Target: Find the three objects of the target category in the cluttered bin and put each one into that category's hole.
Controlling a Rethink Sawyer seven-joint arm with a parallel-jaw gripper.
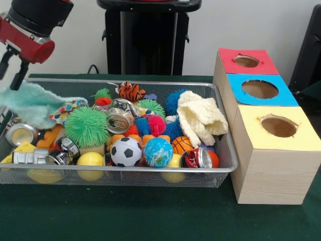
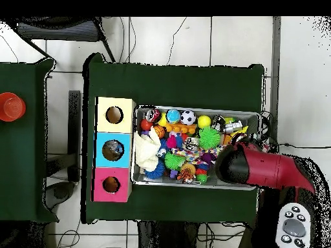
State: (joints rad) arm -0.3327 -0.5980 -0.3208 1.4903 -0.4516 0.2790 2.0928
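The silver wire mesh bin (image 1: 150, 169) stands on the green table, full of toys, balls, cans and cloths; it also shows in the overhead view (image 2: 187, 186). My gripper (image 1: 10, 82) is above the bin's left end in the front view, shut on a pale green cloth (image 1: 31, 104) that hangs from it over the bin's edge. In the overhead view the red arm (image 2: 262, 166) covers the bin's right end and hides the gripper and the cloth. A cream knitted cloth (image 1: 200, 118) lies at the bin's right end, next to the boxes.
Three wooden boxes with holes stand beside the bin: a red top (image 1: 247, 61), a blue top (image 1: 260, 89) and a yellow top (image 1: 278, 126). The bin holds a soccer ball (image 1: 125, 151), a globe ball (image 1: 157, 151), a green spiky ball (image 1: 86, 125) and cans (image 1: 119, 120).
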